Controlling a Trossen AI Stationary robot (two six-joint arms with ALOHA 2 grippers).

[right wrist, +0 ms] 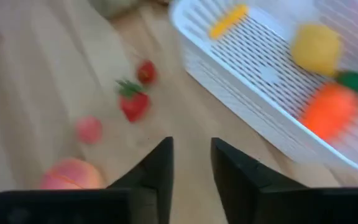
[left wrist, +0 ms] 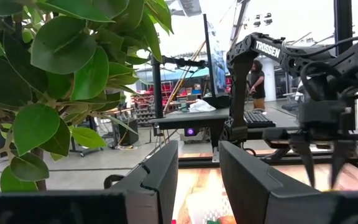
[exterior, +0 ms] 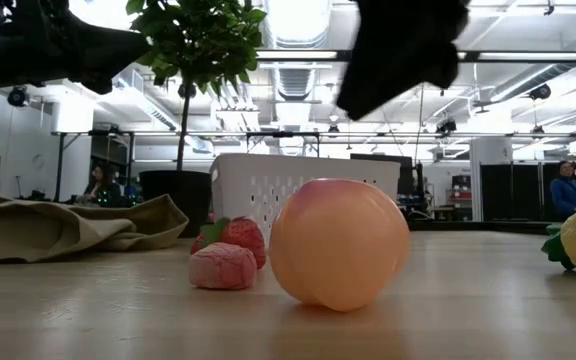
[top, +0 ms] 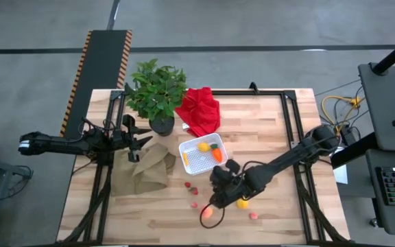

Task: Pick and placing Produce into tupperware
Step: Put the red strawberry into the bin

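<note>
The right claw hung slightly parted, gripping nothing, beside the tupperware (carrot inside), mid-worktop

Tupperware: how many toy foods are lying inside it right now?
3 in the tupperware: a lemon and a carrot side by side, a thin yellow piece apart from them. None seems hidden.

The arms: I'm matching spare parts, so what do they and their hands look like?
Both arms are dark, slim and jointed. The right arm carries white TROSSEN lettering. The left hand and the right hand each end in two flat, dark, blocky fingers.
</note>
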